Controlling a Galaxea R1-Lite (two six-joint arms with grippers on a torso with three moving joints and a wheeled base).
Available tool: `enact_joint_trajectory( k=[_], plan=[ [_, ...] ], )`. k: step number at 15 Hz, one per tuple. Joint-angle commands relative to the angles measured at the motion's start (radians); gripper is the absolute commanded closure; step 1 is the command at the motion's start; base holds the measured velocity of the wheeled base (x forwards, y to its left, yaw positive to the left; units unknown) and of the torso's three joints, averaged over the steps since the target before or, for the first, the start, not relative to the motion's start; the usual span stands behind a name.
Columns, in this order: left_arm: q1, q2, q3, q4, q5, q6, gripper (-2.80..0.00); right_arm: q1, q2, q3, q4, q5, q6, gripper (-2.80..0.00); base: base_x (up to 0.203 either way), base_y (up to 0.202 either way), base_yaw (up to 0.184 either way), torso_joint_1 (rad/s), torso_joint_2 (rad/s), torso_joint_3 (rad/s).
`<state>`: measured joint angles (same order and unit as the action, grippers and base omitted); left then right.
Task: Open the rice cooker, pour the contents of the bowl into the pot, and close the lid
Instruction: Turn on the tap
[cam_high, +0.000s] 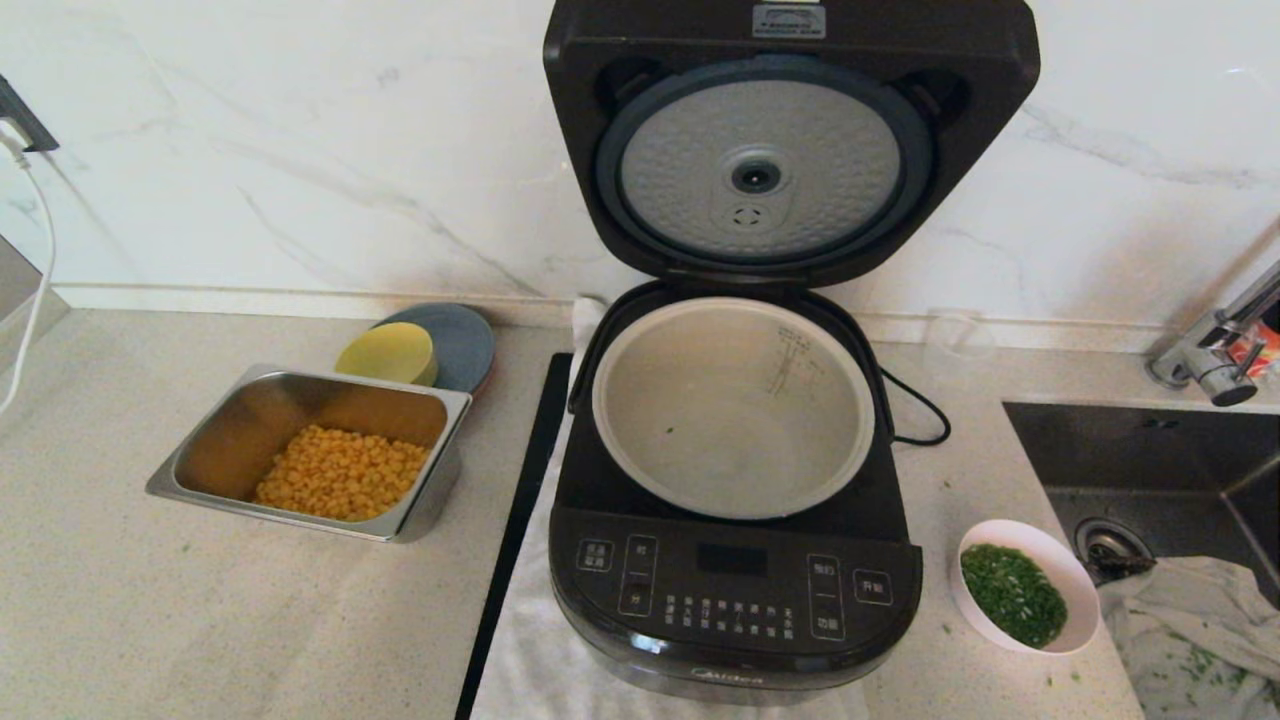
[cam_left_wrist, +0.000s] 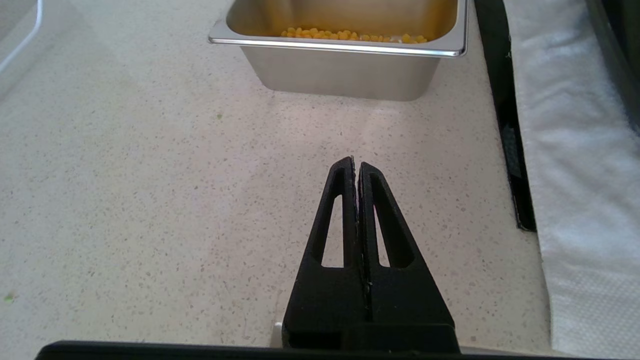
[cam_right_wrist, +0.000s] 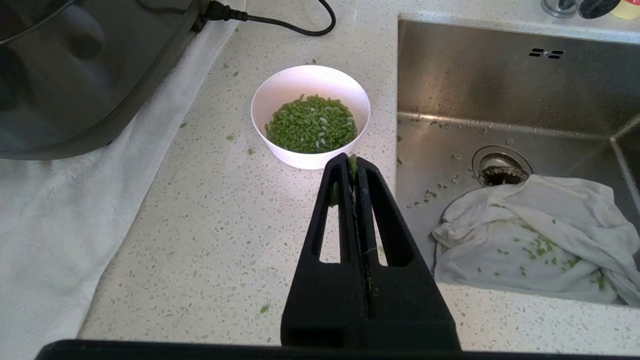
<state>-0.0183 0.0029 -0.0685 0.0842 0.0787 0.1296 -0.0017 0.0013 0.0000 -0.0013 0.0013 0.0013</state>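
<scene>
Right gripper (cam_right_wrist: 354, 162) pressed together, empty, just short of white bowl (cam_right_wrist: 310, 116) of chopped greens (cam_right_wrist: 311, 130). Left gripper (cam_left_wrist: 356, 165) likewise together, facing corn tray (cam_left_wrist: 340, 65). Rice cooker (cam_high: 735, 590) lid (cam_high: 790, 140) up.

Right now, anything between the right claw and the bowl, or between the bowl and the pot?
Nothing visible. The right claw, shut, has only bare counter before the bowl of green bits. The lid stands up, so the pot is open; only the rice cooker rim lies between.

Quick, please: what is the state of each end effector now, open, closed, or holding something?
Left end effector: closed, holding nothing, over the counter near the steel tray.
Right end effector: closed, holding nothing, just short of the bowl.
</scene>
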Motion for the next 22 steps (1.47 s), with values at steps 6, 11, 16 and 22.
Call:
enact_joint_trajectory(
  k=[6,11,16,22],
  plan=[
    [0.0,-0.004,0.052,-0.029,-0.114,-0.045,0.0,0.0,-0.001,0.0,0.001,0.0,0.0,0.0,0.0,0.0,0.0,0.0,0.0,0.0],
    [0.0,-0.004,0.052,-0.029,-0.114,-0.053,0.0,0.0,-0.001,0.0,0.003,-0.005,-0.031,0.0,0.0,0.0,0.0,0.0,0.0,0.0],
    [0.0,-0.004,0.052,-0.029,-0.114,-0.053,0.0,0.0,0.089,-0.241,0.065,-0.004,-0.066,0.0,0.0,0.0,0.0,0.0,0.0,0.0],
    [0.0,-0.004,0.052,-0.029,-0.114,-0.053,0.0,-0.032,0.487,-0.457,0.08,-0.163,-0.165,0.0,0.0,0.0,0.0,0.0,0.0,0.0]
  ],
)
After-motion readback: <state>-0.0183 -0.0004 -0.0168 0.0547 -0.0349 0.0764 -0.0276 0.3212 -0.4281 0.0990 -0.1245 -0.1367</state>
